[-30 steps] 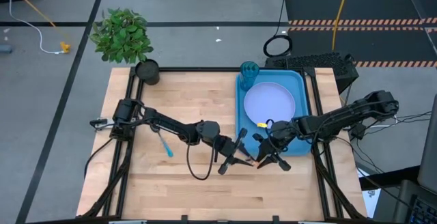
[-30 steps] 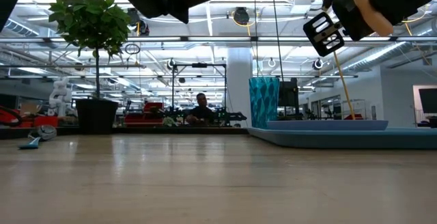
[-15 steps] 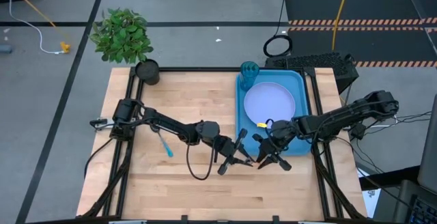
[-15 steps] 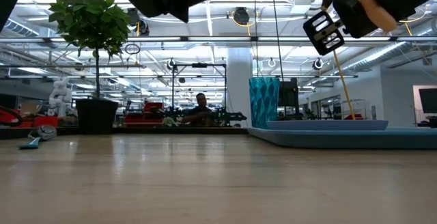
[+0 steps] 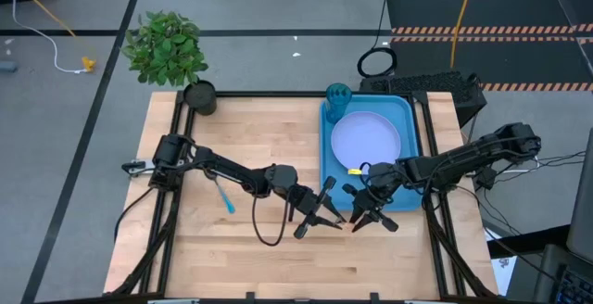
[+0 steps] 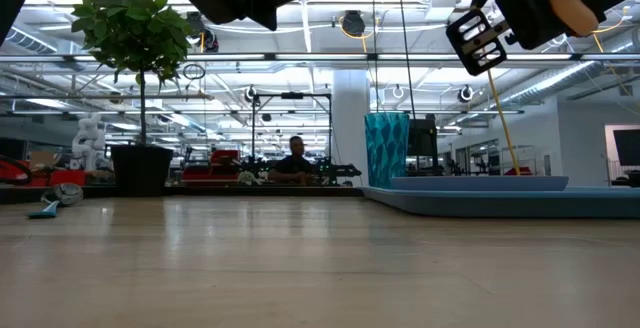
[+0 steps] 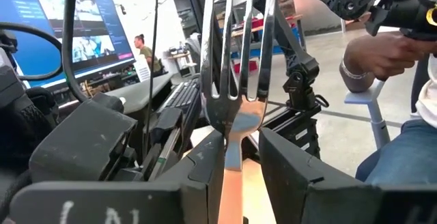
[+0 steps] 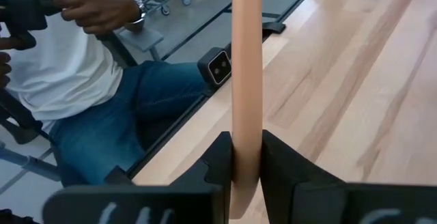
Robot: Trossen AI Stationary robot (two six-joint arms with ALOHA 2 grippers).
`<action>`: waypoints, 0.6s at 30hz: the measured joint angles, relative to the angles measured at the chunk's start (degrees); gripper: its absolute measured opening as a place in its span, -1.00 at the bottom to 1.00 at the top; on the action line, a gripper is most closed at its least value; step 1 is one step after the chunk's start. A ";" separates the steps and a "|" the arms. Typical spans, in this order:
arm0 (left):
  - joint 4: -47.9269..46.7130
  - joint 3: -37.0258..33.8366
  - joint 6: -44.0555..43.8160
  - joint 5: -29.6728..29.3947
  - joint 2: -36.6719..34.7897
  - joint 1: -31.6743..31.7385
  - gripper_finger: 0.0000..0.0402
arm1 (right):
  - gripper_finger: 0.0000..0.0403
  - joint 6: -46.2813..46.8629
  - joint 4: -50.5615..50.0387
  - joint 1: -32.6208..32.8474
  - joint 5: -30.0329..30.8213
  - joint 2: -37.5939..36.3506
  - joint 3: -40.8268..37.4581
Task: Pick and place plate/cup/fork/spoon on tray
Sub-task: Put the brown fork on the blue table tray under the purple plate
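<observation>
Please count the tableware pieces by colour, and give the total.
Blue: 2, the cup and the spoon.
Lavender: 1, the plate.
Orange: 1, the fork, held between both grippers.
Total: 4.

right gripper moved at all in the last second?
Yes, slightly: in the high view the right gripper has eased toward the table's near edge, away from the plate.

The fork point(image 7: 235, 67) has glossy, mirror-bright metal tines and a smooth matt orange handle, above a pale wood surface point(image 5: 250, 137) with visible grain.
</observation>
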 joint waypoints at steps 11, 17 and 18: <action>-0.07 0.00 0.86 1.23 0.00 0.00 -0.54 | -0.82 -1.44 0.00 0.09 -2.96 0.00 0.00; 0.11 0.00 0.10 1.28 0.00 0.00 -0.54 | -0.82 -1.87 0.02 0.07 -2.95 0.00 0.00; 0.13 0.00 -0.27 1.15 0.00 0.00 -0.54 | -0.82 -1.89 0.03 0.04 -2.95 0.09 0.00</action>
